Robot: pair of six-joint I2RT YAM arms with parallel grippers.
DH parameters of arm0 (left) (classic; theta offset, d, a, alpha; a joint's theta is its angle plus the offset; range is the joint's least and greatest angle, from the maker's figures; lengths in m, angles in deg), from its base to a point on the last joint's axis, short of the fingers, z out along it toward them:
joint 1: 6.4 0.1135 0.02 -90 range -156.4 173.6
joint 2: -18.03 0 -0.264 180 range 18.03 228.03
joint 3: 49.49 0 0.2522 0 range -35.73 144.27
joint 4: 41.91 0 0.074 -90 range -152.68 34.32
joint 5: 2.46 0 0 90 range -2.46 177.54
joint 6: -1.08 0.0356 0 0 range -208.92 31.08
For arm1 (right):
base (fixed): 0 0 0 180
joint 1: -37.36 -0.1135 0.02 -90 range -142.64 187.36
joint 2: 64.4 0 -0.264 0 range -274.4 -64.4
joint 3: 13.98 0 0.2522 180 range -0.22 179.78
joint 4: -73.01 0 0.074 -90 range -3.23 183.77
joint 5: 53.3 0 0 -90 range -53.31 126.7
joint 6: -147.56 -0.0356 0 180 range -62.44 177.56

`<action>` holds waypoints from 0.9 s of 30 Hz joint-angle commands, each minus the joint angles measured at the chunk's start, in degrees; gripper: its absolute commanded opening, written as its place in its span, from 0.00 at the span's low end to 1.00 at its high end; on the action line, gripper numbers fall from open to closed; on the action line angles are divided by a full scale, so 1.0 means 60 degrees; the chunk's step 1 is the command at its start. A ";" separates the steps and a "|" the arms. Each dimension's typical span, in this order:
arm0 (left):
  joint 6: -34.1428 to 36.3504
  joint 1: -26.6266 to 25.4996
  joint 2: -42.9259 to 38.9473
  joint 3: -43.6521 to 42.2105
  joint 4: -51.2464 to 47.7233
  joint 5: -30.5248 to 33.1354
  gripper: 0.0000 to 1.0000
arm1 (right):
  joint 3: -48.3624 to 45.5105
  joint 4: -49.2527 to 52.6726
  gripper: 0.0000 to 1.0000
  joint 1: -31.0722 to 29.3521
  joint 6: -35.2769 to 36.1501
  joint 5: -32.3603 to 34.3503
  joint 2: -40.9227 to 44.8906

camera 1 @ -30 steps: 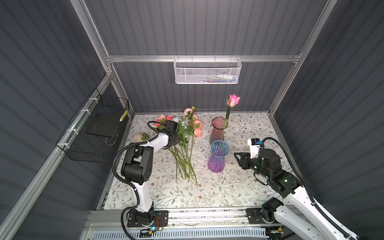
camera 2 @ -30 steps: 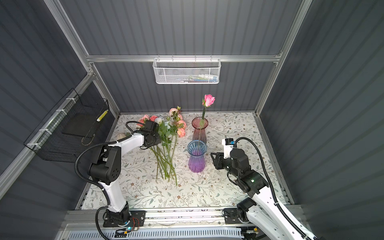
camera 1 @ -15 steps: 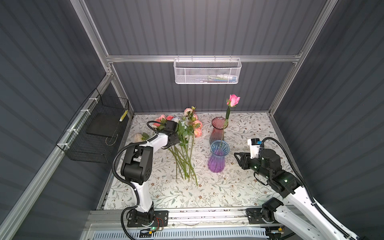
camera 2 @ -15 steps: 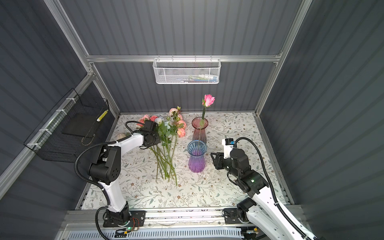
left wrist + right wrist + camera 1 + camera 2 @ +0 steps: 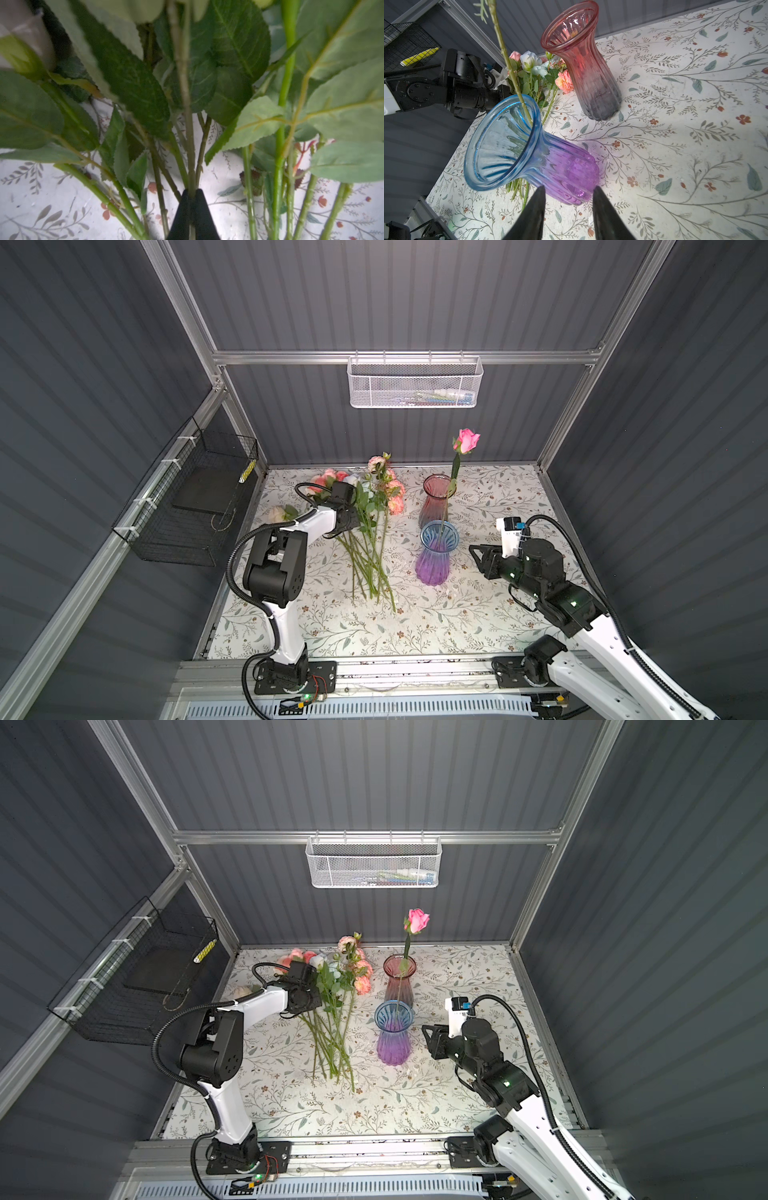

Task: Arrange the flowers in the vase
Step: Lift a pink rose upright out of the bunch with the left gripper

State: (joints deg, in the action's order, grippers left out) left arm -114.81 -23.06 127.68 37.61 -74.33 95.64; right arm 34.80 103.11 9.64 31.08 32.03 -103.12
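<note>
The flowers [image 5: 374, 506] [image 5: 340, 986] lie in a bundle at the table's back left, blooms toward the rear wall and stems toward the front. My left gripper [image 5: 192, 193] is shut on one thin green stem [image 5: 188, 124] among the leaves; in both top views its fingers are buried in the foliage. A single pink rose [image 5: 466, 440] [image 5: 417, 919] stands in the blue-and-purple vase [image 5: 434, 560] [image 5: 550, 162]. A red vase [image 5: 434, 506] [image 5: 587, 72] stands behind it with nothing in it. My right gripper [image 5: 476, 558] [image 5: 569, 188] hovers open just right of the blue vase, apart from it.
A pale bloom [image 5: 279, 512] lies apart at the far left of the table. A white mesh basket [image 5: 415, 383] hangs on the back wall and a black wire basket [image 5: 195, 497] on the left wall. The floral cloth [image 5: 498, 614] covers the table.
The left jaws have closed the last little bit onto the stem. Neither arm has visibly moved, and the flowers and vases stay where they were.
</note>
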 commanded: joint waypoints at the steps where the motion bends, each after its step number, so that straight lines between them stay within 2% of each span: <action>1: 0.0081 0.0082 -0.0088 0.0013 -0.0006 -0.0164 0.00 | -0.0022 0.0056 0.40 0.0047 0.0151 0.0064 0.0110; 7: 0.0008 0.0082 -0.1471 0.0077 -0.0506 -0.0093 0.00 | 0.0003 -0.0034 0.40 0.0037 0.0078 -0.0097 0.0081; 16: 0.0188 0.0083 -0.4099 0.0085 -0.0930 -0.0600 0.00 | 0.0297 0.0053 0.40 0.0044 -0.0126 -0.0389 0.0138; 24: 0.0645 0.0068 -0.7186 -0.1017 0.1776 -0.2869 0.00 | 0.0774 0.0119 0.40 0.0039 -0.0274 -0.0710 0.0348; 27: 0.0628 0.0060 -0.8240 -0.1075 0.2751 -0.3929 0.00 | 0.0778 -0.0084 0.43 0.0028 -0.0278 -0.0887 0.0481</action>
State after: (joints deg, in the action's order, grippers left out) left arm -112.47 -23.06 82.96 31.63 -67.42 80.60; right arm 38.17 103.50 9.64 29.66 28.51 -101.22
